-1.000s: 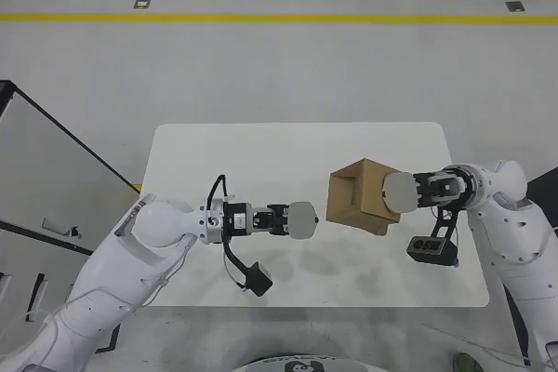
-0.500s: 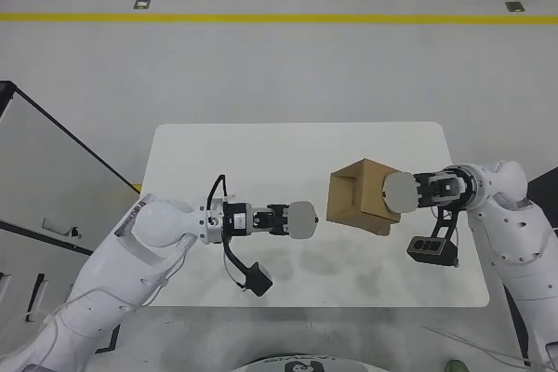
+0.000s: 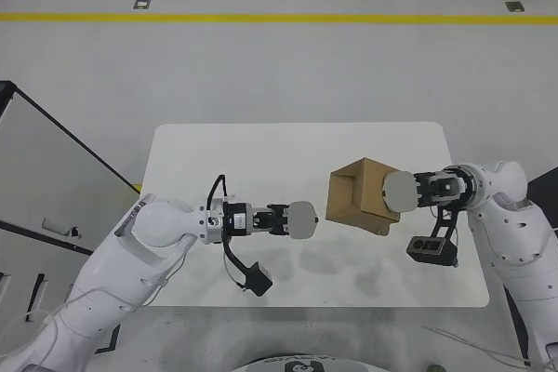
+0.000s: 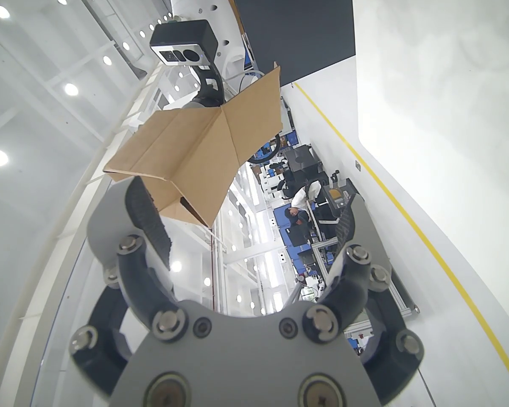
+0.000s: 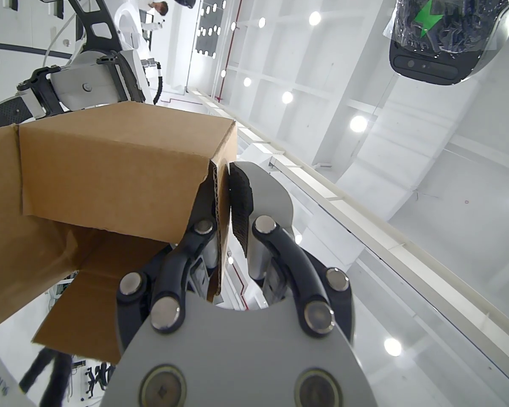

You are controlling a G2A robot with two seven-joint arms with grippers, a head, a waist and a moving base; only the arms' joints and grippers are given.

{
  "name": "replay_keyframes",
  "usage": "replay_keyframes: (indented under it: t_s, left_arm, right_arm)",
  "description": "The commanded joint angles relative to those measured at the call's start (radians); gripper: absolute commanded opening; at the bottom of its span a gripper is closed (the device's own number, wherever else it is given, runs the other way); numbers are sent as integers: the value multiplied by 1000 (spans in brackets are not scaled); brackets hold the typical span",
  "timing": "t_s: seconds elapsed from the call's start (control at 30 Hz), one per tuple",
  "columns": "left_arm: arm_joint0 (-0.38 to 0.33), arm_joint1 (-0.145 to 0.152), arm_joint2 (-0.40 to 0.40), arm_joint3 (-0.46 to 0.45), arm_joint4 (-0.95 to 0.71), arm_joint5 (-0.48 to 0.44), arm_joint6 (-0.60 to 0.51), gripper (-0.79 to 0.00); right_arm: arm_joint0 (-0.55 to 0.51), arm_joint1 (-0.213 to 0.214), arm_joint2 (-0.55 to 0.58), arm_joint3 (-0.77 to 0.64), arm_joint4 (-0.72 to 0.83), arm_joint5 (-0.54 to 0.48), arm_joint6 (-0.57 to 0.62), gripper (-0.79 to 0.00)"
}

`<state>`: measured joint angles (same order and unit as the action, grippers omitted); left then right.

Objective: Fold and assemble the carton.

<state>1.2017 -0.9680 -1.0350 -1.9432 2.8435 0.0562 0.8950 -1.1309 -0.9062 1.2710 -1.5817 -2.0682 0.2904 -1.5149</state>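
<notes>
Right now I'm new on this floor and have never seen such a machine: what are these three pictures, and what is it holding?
It is a robot with two arms, each ending in a two-fingered gripper. One picture looks down from above the arms at a white table. The other two come from cameras on the wrists. The right gripper is pinched shut on one wall of a brown carton, held over the table with flaps open. The left gripper is open, empty, facing the carton without touching it.

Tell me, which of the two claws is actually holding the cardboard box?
The right gripper: its fingers pinch one wall of the carton. The left gripper is open, empty, short of the carton.
</notes>
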Motion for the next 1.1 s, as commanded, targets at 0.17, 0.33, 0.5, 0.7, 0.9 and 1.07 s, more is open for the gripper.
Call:
replay_keyframes:
  t_s: [0.17, 0.33, 0.5, 0.7, 0.9, 1.07]
  left_arm:
    - [0, 0, 0, 0, 0, 0, 0, 0]
    - [0, 0, 0, 0, 0, 0, 0, 0]
    - [0, 0, 0, 0, 0, 0, 0, 0]
    - [0, 0, 0, 0, 0, 0, 0, 0]
    - [0, 0, 0, 0, 0, 0, 0, 0]
    - [0, 0, 0, 0, 0, 0, 0, 0]
  right_arm:
    - [42, -13, -13, 21, 33, -6, -21, -785]
    - [92, -24, -78, 59, 95, -6, -21, -785]
    - [161, -28, -167, 117, 142, -6, -21, -785]
    - [221, -18, -258, 145, 181, -6, -21, -785]
    - [252, 1, -312, 137, 184, -6, -21, -785]
    - [278, 18, -346, 124, 183, -6, -21, -785]
